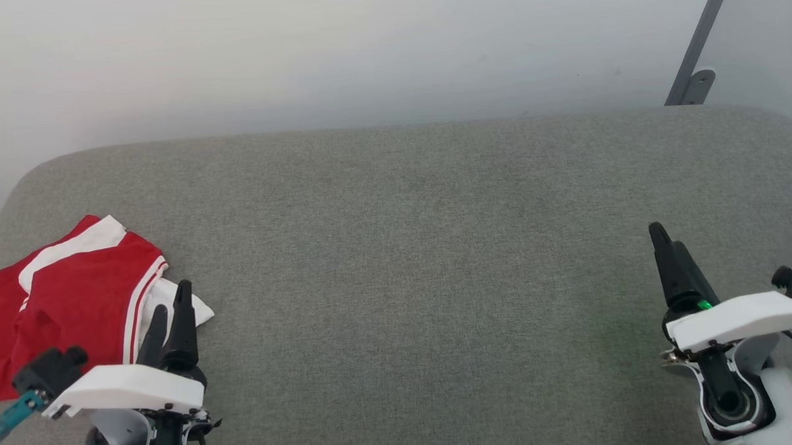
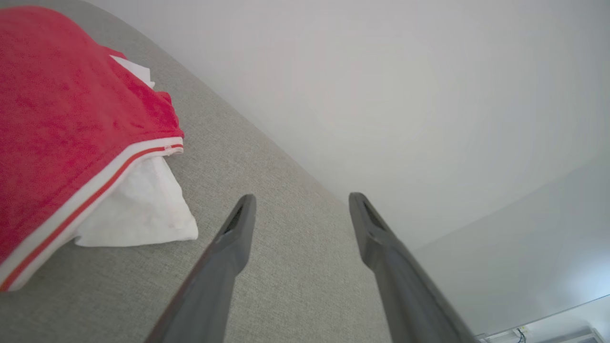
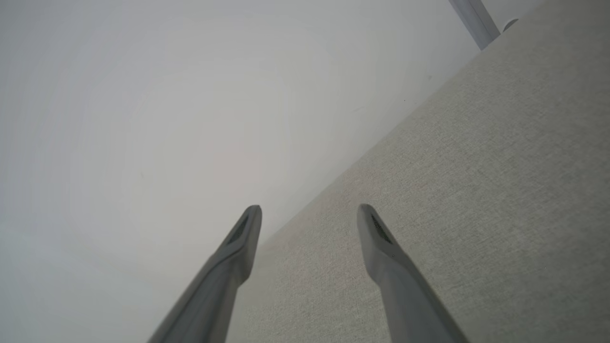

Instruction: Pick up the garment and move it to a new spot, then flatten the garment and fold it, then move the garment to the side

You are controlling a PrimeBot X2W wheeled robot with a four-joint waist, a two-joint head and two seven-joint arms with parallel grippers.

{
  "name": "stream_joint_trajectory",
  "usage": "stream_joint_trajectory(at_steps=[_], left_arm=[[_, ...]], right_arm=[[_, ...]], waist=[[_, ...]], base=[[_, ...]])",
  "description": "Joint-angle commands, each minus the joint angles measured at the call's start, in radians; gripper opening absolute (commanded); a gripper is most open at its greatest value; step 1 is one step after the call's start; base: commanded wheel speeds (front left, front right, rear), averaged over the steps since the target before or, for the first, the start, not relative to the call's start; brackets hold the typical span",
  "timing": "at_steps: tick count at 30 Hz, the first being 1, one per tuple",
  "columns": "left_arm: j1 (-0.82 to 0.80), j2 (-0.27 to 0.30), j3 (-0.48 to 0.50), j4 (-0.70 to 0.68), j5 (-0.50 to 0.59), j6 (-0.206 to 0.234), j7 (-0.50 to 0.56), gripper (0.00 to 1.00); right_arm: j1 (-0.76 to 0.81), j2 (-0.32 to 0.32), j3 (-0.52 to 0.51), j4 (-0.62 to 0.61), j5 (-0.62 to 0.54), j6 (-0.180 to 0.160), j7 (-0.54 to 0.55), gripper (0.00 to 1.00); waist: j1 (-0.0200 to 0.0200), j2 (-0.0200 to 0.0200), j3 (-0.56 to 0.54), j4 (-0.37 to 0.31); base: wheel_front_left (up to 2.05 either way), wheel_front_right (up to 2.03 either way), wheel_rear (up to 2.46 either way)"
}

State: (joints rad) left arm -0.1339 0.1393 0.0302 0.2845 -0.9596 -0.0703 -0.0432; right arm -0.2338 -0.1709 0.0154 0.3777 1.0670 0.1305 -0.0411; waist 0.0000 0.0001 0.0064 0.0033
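Over at the far left you have the red soft-fabric jersey with white panels and white stripe trim, lying bunched near the left edge of the grey fabric-covered tabletop, with a white corner poking out from under a red, stripe-edged layer. Just beside that corner sits your left hand; its wrist view shows the two dark fingers spread apart with nothing between them, clear of the cloth. Across a bare stretch of tabletop, well apart from the jersey, your right hand hovers with its fingers likewise spread and empty. Behind it, a grey metal strut leans against the pale wall.
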Motion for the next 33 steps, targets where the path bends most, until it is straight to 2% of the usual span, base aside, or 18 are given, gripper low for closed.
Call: stream_joint_trajectory(at_steps=[1,13,33], left_arm=[[-0.031,0.016,-0.004,-0.012,0.04,0.003,-0.008,1.0],[-0.046,0.048,-0.044,-0.01,0.231,0.016,-0.052,1.0],[-0.062,0.078,-0.08,0.016,0.446,0.032,-0.107,1.0]], right_arm=[[-0.033,-0.012,0.006,-0.008,-0.034,0.0,-0.011,1.0],[-0.075,-0.042,0.039,0.032,-0.286,0.0,-0.054,1.0],[-0.127,-0.067,0.063,0.076,-0.499,0.0,-0.109,1.0]], waist=[[0.0,-0.0001,0.0,0.0],[0.0,-0.0001,0.001,0.002],[0.0,-0.0001,-0.001,-0.001]], base=[[0.0,0.0,0.0],[0.0,0.0,0.0],[0.0,0.0,0.0]])
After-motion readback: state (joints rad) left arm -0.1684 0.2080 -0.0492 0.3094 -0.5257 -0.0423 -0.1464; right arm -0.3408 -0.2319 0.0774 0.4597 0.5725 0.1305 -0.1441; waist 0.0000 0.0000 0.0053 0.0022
